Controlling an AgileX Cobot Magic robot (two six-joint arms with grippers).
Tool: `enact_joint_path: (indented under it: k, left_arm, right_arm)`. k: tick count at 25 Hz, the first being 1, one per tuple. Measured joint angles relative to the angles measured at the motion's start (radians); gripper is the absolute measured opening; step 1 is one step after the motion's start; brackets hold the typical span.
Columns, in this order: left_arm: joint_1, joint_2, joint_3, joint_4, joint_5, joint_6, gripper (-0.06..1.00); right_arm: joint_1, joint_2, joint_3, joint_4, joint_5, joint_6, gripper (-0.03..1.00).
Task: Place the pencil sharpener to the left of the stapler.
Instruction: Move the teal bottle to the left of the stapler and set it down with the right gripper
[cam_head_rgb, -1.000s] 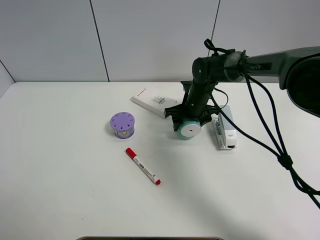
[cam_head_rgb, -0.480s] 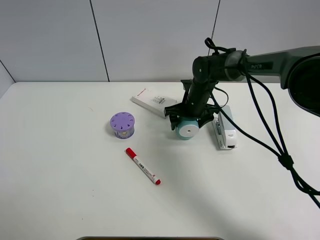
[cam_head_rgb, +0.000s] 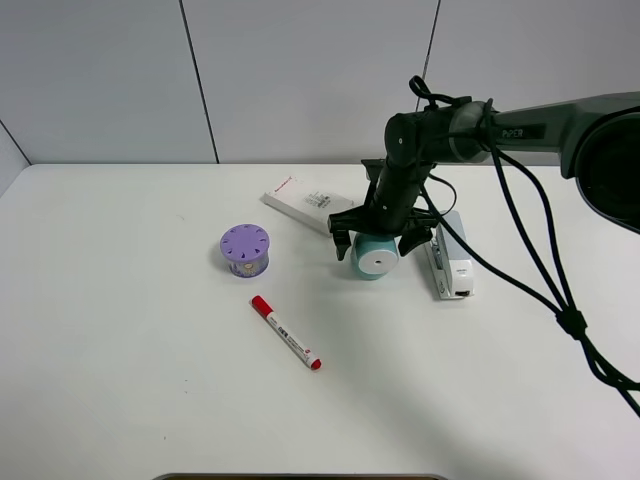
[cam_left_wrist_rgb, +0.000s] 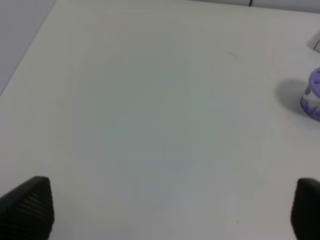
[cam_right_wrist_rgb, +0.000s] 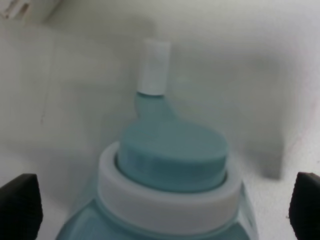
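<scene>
The right claw (cam_head_rgb: 378, 238) hangs spread over the pencil sharpener (cam_head_rgb: 375, 258), which sits on the surface (cam_head_rgb: 150, 380) toward its far edge, just left of the stapler (cam_head_rgb: 448, 262); best rise straight up, brushing neither.

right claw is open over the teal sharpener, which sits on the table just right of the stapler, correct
Not quite. The pencil sharpener sits just to the left of the stapler, not to its right, as the exterior high view shows. The rest holds: the right claw is open over the sharpener, which rests on the table.
</scene>
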Motion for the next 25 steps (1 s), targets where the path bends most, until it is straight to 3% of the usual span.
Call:
enact_joint_path:
  k: [10, 25]
  left_arm:
    - [0.0, 0.0, 0.0, 0.0, 0.0, 0.0, 0.95]
    - [0.0, 0.0, 0.0, 0.0, 0.0, 0.0, 0.95]
  right_arm:
    - [0.0, -0.034, 0.0, -0.001, 0.006, 0.019, 0.99]
    - [0.0, -0.254, 0.0, -0.038, 0.063, 0.061, 0.99]
